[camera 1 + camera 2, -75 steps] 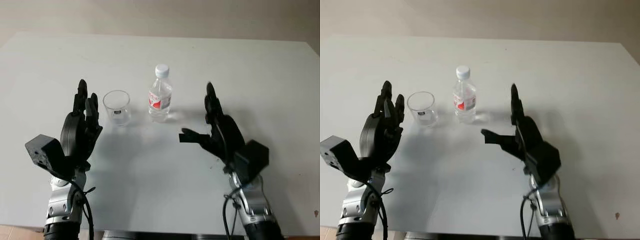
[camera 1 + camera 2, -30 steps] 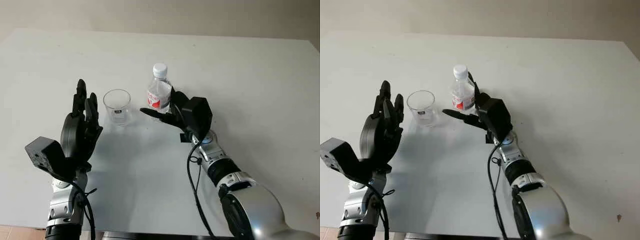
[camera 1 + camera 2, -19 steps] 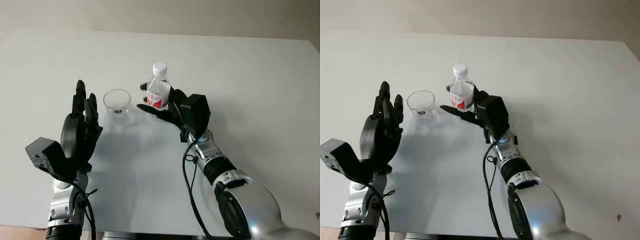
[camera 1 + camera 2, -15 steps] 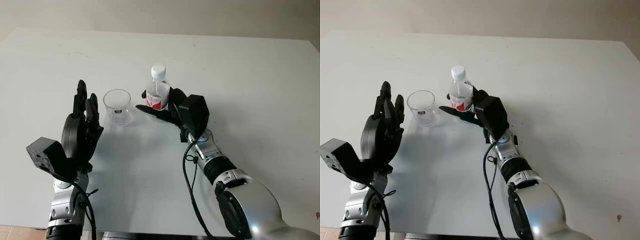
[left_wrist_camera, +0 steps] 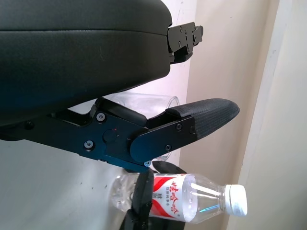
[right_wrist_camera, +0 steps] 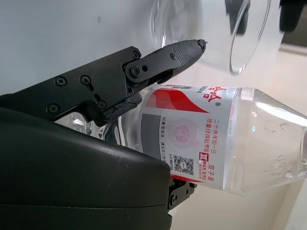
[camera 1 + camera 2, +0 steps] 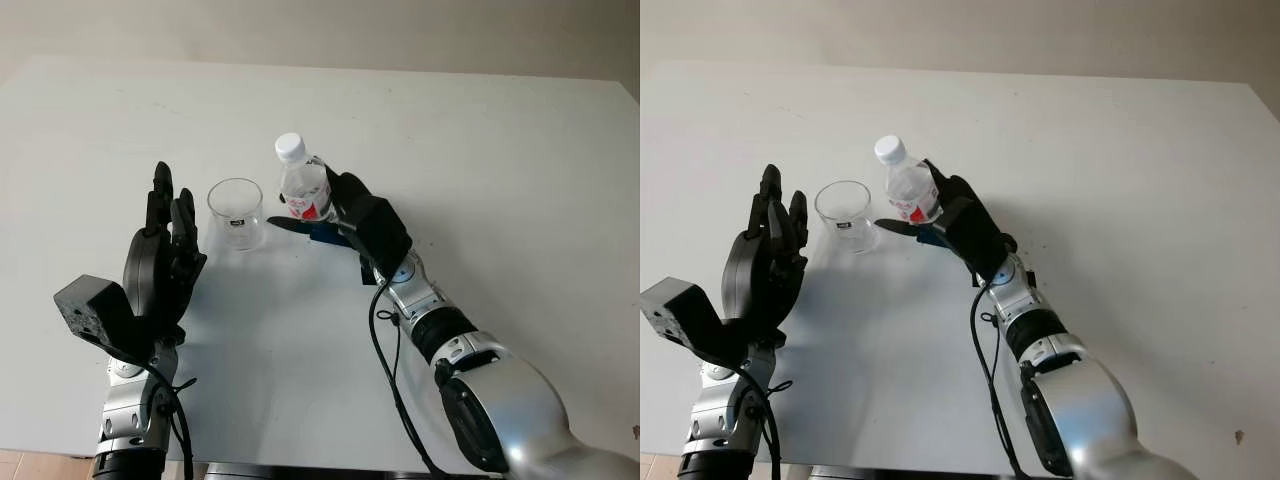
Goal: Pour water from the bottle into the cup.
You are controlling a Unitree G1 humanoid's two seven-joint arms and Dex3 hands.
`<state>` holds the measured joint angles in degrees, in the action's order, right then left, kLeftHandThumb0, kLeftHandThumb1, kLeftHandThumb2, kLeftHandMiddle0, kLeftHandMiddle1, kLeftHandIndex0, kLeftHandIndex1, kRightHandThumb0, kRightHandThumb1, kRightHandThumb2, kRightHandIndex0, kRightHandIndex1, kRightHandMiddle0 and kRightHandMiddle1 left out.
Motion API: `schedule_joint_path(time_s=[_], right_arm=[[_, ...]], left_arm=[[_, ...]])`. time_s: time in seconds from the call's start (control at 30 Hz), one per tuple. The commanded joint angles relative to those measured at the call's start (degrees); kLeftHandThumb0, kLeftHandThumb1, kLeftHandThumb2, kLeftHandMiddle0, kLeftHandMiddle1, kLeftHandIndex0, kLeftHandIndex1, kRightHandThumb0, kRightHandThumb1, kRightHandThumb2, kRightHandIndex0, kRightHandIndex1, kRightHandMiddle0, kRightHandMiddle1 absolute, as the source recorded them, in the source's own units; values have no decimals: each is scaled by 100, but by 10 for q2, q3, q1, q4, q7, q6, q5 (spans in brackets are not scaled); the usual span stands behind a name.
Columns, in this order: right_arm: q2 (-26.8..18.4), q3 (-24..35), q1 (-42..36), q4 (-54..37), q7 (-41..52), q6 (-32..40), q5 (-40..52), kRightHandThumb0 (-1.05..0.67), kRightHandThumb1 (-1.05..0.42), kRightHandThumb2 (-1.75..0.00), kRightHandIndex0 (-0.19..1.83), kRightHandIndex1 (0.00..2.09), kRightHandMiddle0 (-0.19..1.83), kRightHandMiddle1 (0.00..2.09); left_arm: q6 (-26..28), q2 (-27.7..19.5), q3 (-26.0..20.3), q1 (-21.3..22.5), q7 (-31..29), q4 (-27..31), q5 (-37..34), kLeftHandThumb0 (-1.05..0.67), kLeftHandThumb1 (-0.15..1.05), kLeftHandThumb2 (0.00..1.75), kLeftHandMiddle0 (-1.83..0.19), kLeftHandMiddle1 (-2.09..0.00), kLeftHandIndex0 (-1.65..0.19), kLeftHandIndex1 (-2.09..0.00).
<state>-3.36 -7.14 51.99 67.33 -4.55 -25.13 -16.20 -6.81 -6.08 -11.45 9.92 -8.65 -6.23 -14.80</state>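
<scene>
A clear water bottle [image 7: 298, 180] with a red label and a white cap [image 7: 290, 147] is held in my right hand [image 7: 308, 207], which is shut on its lower body. The bottle is tilted, its capped top leaning toward the cup. The right wrist view has the label [image 6: 192, 139] against my palm and one finger [image 6: 163, 60] along its upper edge. The clear plastic cup [image 7: 236, 212] stands upright on the table just left of the bottle. My left hand [image 7: 168, 220] is open, raised left of the cup and apart from it.
The white table [image 7: 500, 150] reaches to a beige wall at the back. Its right edge runs along the far right, and its front edge lies near my forearms.
My right hand moved in from the right, closed on the bottle, and tipped its top to the left toward the cup. The left hand and the cup stayed put.
</scene>
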Motion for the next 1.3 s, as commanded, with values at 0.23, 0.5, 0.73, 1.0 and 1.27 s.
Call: schedule_joint_path(time_s=[0.23,0.5,0.73,1.0,1.27], right_arm=[[-45,-18,110,13,-53,41,-38,-14,-105,-24,105,209,98,209],[-69,-72,185,41,-84,82,-105,-17,-104,-21,99,209,88,209],[-75,-130,218,58,-112,100,-172,-19,-105,-15,103,209,78,209],[-87,-204,230,65,-162,106,-252,-19,-105,-16,98,209,45,209],[-103,-267,238,71,-212,106,-318,-23,-105,-16,95,209,20,209]], left_arm=[[-2,3,0,0,5,5,2,-76,105,74,10,-6,16,-6],[-8,5,2,3,2,-1,2,-76,105,74,11,-5,16,-6],[-8,11,2,0,5,3,2,-76,105,74,11,-5,17,-5],[-8,14,2,-4,13,7,5,-75,105,74,10,-6,16,-6],[-7,11,1,0,7,5,0,-75,105,75,11,-5,17,-5]])
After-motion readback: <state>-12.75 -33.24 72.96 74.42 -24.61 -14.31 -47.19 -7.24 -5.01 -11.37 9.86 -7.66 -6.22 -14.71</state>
